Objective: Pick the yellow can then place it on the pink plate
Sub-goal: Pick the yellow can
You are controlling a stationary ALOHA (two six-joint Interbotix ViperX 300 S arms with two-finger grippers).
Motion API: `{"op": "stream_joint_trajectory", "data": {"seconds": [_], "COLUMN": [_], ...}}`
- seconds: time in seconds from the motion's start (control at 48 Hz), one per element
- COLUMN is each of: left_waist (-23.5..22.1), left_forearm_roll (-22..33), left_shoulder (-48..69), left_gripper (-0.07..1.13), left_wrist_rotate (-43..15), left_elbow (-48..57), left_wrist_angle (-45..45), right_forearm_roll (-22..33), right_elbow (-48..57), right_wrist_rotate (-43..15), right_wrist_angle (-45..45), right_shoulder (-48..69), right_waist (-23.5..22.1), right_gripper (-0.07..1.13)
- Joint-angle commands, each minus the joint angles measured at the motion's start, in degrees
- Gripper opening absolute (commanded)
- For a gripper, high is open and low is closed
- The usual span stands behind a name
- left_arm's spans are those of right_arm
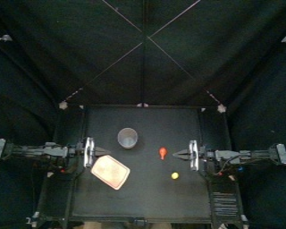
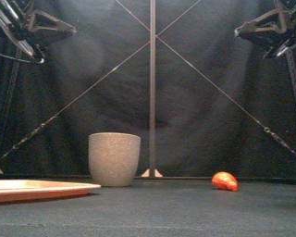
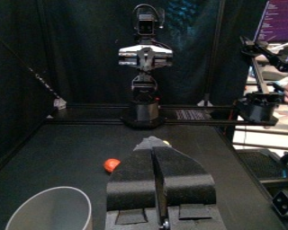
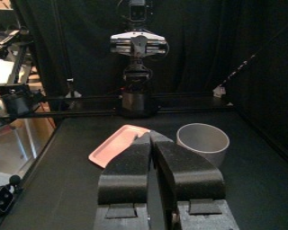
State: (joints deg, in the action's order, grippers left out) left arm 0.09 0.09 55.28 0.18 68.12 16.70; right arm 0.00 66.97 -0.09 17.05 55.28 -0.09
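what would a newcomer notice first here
The tall grey cup stands left of the table's middle toward the back, with the flat pink tray lying in front of it. Right of middle lie a small red toy and, nearer the front, the tiny yellow can. The left gripper and right gripper rest at the table's sides, jaws shut.

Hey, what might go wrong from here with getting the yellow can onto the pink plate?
The red toy lies near the yellow can; the right gripper might grab or bump it. The grey cup stands just behind the pink tray, so a carry across could tip it.
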Motion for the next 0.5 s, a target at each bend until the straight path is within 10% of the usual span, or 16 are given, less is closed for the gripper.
{"op": "stream_joint_trajectory", "data": {"seconds": [0.021,0.375,0.5], "left_waist": [0.0,0.0,0.1], "left_forearm_roll": [0.1,-0.2,-0.2], "left_shoulder": [-2.1,-5.8,-5.8], "left_gripper": [0.06,0.05,0.05], "left_wrist_rotate": [-0.2,-0.4,-0.4], "left_elbow": [-1.1,-2.3,-2.2], "left_wrist_angle": [0.4,0.7,0.8], "right_forearm_roll": [0.2,-0.1,-1.2], "right_elbow": [0.4,-2.0,-2.5], "right_wrist_rotate": [-0.2,-0.4,-0.5], "right_wrist_angle": [-0.6,-9.2,-8.4], "right_shoulder": [-1.8,-5.9,-5.7], "right_waist": [-0.4,-1.2,-1.4], "right_gripper": [0.09,0.12,0.30]}}
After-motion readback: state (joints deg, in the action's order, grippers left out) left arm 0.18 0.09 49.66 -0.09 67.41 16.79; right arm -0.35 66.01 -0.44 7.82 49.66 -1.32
